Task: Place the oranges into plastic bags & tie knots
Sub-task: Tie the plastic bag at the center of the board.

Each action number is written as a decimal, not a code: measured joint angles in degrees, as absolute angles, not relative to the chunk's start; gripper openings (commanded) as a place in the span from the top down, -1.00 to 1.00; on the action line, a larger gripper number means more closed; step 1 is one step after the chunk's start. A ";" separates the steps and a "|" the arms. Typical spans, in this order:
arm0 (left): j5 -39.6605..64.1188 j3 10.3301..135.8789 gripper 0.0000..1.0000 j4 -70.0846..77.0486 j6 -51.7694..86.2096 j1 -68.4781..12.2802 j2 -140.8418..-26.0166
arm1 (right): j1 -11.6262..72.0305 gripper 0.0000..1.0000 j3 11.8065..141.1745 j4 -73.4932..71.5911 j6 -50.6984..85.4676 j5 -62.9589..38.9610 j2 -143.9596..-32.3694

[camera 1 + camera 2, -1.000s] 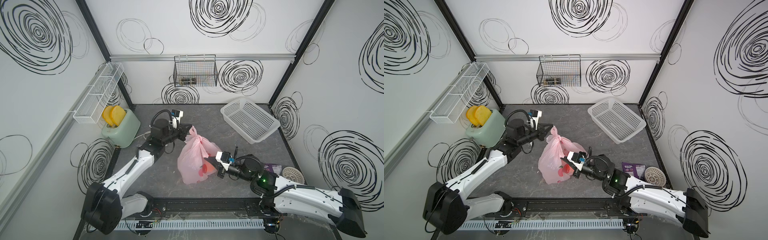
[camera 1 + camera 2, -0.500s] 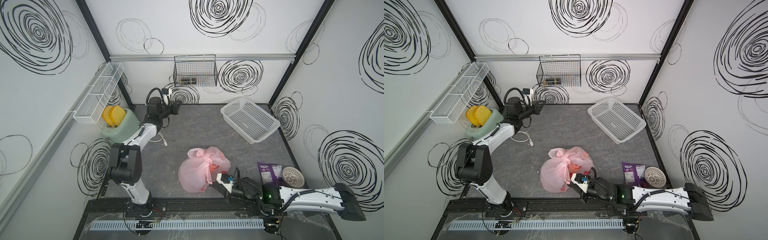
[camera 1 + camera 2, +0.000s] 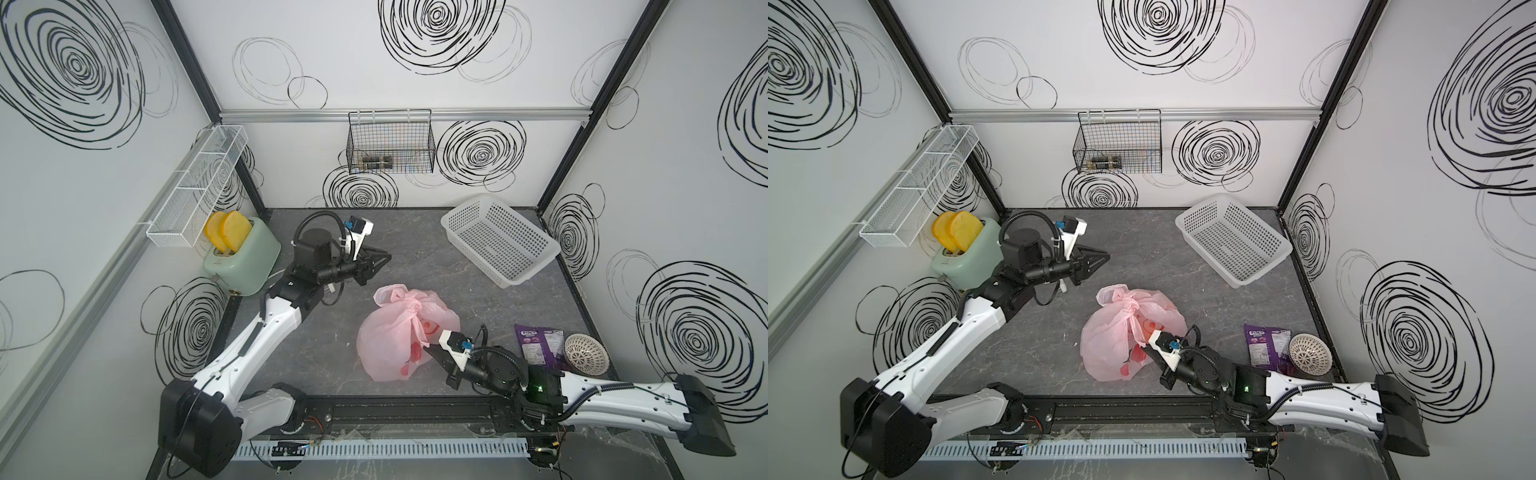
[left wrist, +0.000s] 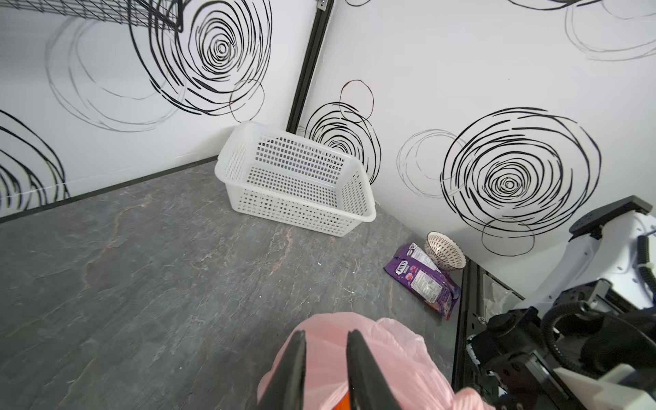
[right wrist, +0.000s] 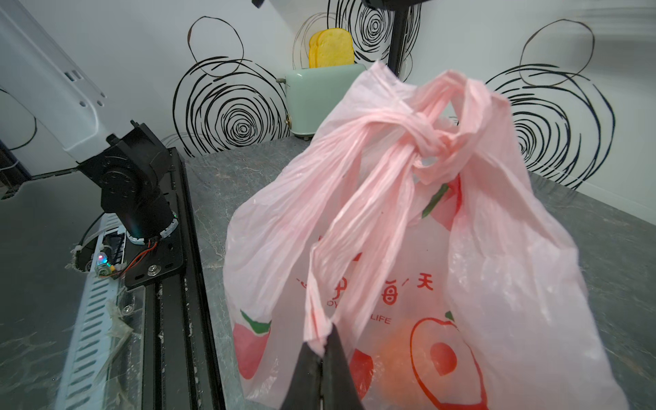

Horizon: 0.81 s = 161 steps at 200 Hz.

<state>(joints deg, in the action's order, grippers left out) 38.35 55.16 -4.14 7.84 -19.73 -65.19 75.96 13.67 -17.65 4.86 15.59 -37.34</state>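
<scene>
Right gripper [image 5: 323, 340] clamps the handle tail [image 5: 319, 298] of the pink bag [image 3: 386, 345]; left gripper [image 3: 384, 259] parted, seemingly clear.

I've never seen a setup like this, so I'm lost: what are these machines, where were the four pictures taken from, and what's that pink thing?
Two robot arms share a grey table. Two pictures look down from overhead; two come from cameras on the arms' wrists. In the middle sits a pink bag, handles tied in a knot, orange fruit dimly showing inside. The right gripper pinches a loose handle strand; the left gripper is open and empty. Around: a toaster, white basket, purple packet.
</scene>
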 measured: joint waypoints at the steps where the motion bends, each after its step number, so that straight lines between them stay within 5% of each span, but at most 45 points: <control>1: 38.22 55.16 0.23 -4.71 7.46 -19.73 -64.93 | 75.94 1.00 13.69 -17.65 4.84 15.55 -37.39; 161: 31.79 52.42 0.00 -20.62 -6.02 -27.83 -66.89 | 75.42 1.00 14.57 -18.31 4.25 12.64 -38.11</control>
<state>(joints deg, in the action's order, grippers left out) 31.79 52.42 -20.62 -6.02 -27.83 -66.89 75.42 14.57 -18.31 4.25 12.64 -38.11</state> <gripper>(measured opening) 0.498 0.043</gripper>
